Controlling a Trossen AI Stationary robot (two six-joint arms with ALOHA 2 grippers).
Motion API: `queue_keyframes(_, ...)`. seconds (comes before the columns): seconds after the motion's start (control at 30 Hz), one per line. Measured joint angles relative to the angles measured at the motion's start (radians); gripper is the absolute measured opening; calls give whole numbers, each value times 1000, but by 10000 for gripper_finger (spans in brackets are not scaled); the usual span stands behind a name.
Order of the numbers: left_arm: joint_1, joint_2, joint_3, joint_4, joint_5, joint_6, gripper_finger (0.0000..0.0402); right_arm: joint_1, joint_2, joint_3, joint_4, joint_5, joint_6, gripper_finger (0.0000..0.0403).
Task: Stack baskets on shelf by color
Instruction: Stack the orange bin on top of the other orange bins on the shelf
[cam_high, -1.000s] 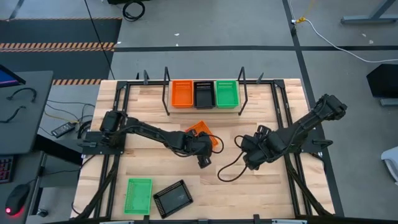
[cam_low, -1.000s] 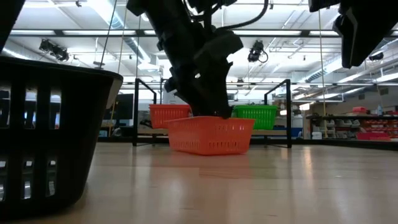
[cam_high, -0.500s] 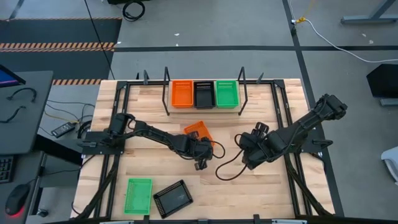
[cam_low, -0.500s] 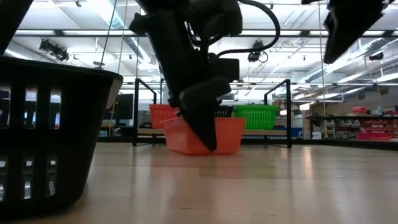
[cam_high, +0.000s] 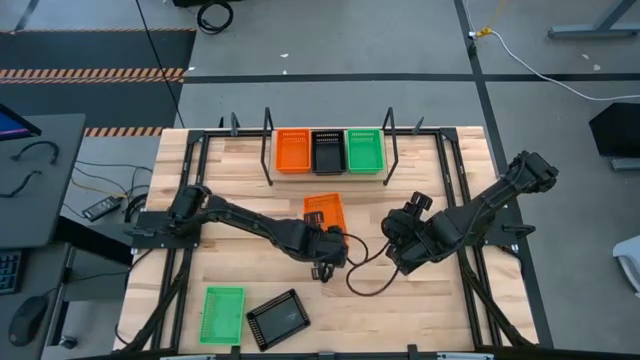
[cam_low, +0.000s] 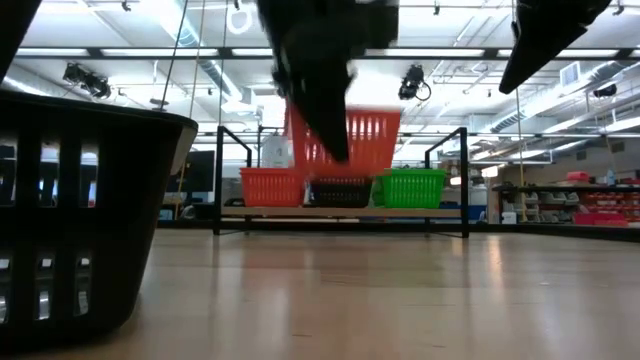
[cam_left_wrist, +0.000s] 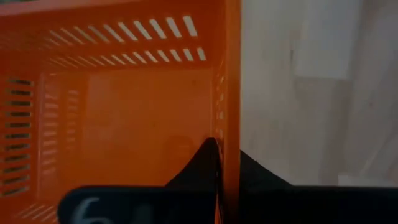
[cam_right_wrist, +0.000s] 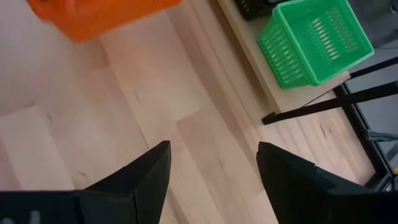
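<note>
Orange basket (cam_high: 323, 211) in the left gripper (cam_high: 330, 247): the wrist view shows one side wall (cam_left_wrist: 231, 93) pinched between the two dark fingers (cam_left_wrist: 199, 168), one inside the basket and one outside. In the low view the basket (cam_low: 345, 140) hangs clear of the tabletop (cam_low: 400, 290), raised above the level of the shelf board. From the gripper it extends toward the shelf (cam_high: 328, 172).

Beyond the held basket, on the shelf: three baskets in a row, orange (cam_high: 293, 150), black (cam_high: 328, 151), green (cam_high: 364, 150), touching side by side. The black one lies nearest the line of the held basket.

Behind the left gripper, near the table's front edge: a green basket (cam_high: 223, 315) and a black basket (cam_high: 277, 319) just beside it, the black one turned at an angle. In the low view a black basket (cam_low: 80, 215) fills the near left.

Right gripper (cam_high: 400, 220) hovers to the side of the left one, apart from it, above bare tabletop. Fingers (cam_right_wrist: 143, 171) spread wide, nothing between them. Its wrist view takes in the shelf's green basket (cam_right_wrist: 314, 40) and an edge of the held orange one (cam_right_wrist: 99, 15).

A black cable (cam_high: 365, 270) loops above the table between the two grippers.
</note>
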Motion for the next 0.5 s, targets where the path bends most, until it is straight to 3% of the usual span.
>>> queue_keyframes(0.27, 31, -6, 250, -378, -98, 138, 2, 38, 0, 0, -4, 0, 19, 242)
queue_keyframes(0.5, 179, -122, 214, -404, -17, 225, 1, 81, 0, 0, -2, 27, 59, 242)
